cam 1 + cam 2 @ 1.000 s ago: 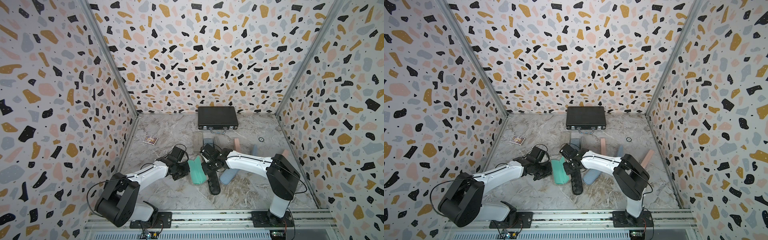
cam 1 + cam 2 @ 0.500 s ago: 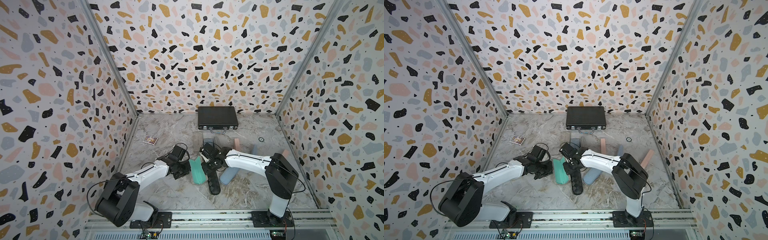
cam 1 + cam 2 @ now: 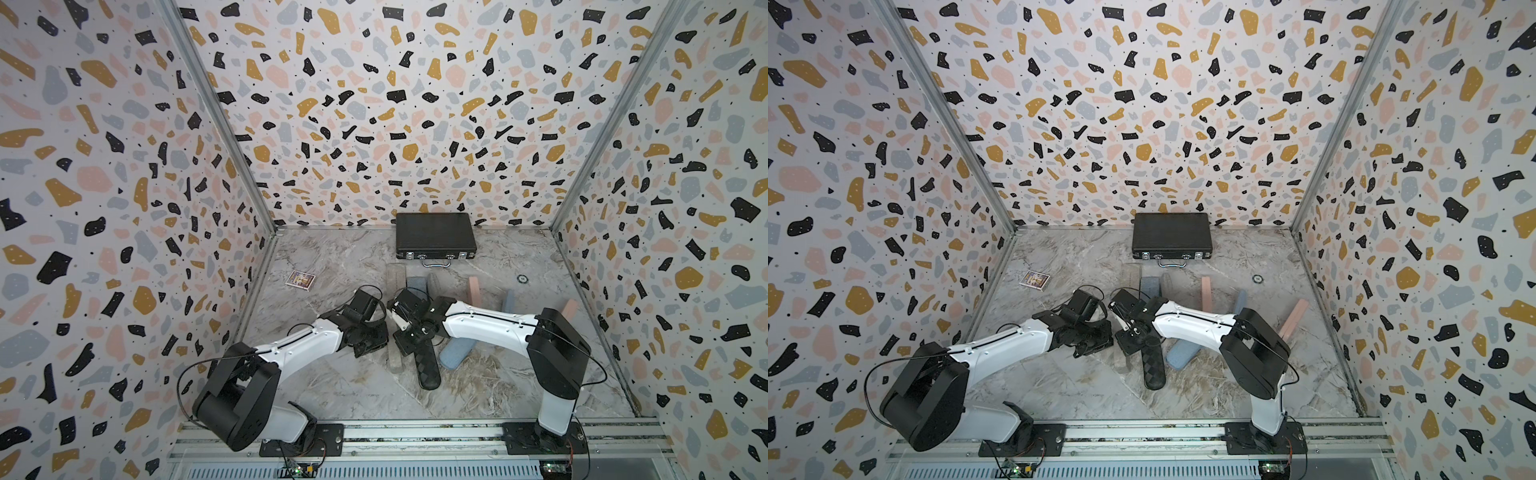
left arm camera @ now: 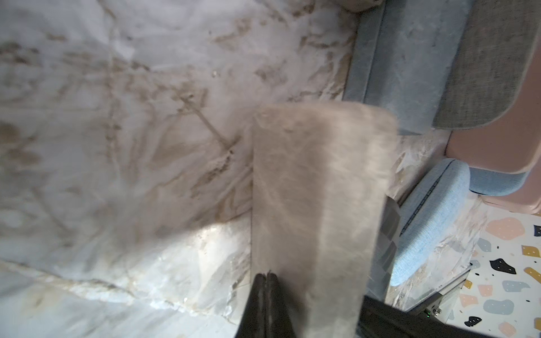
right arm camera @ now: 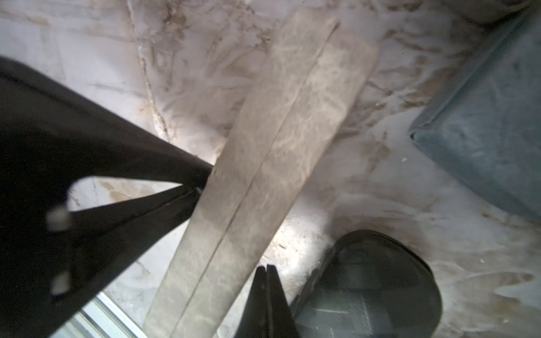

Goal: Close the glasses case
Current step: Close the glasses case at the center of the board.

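Grey-veined tabletop (image 3: 332, 386). Black briefcase (image 3: 435, 235) laid flat against back wall. Card (image 3: 300, 279) placed forward-left of briefcase, small ring (image 3: 522, 279) forward-right. Marbled glasses case (image 4: 316, 190), black case (image 3: 428, 370), blue case (image 3: 455, 355) clustered well forward of briefcase.

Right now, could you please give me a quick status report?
Left gripper, right gripper shut, empty. Glasses case lying closed between them. Black case close beside, not blocking.
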Robot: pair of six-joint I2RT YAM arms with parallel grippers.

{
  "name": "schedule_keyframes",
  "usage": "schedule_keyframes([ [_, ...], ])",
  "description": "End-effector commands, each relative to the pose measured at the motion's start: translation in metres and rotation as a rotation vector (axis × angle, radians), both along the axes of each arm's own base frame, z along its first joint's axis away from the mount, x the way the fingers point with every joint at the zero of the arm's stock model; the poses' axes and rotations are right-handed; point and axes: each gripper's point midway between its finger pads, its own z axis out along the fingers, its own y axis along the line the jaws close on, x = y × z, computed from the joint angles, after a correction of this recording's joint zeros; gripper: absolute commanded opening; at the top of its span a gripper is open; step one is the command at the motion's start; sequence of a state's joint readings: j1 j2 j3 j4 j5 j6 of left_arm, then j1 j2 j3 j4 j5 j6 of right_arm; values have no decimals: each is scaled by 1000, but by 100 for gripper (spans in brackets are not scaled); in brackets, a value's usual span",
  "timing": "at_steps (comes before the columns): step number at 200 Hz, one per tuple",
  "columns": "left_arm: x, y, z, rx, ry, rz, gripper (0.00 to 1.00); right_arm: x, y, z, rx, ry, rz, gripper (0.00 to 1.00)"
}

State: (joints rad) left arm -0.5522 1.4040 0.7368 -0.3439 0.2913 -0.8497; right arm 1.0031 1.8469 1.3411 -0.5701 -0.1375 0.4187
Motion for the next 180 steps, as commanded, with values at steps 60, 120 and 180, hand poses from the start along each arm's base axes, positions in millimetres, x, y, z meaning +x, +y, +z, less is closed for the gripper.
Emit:
schedule_keyframes([
  [60,7,-6,13,-27,-46,-11,0,2,6,5,16,-15,5,0],
  [120,3,0,26,-35,-75,10,0,4,-19,15,-27,-71,-56,7],
  [180,-5,27,56,52,-155,37,21,1,-64,44,-50,-161,-162,33],
])
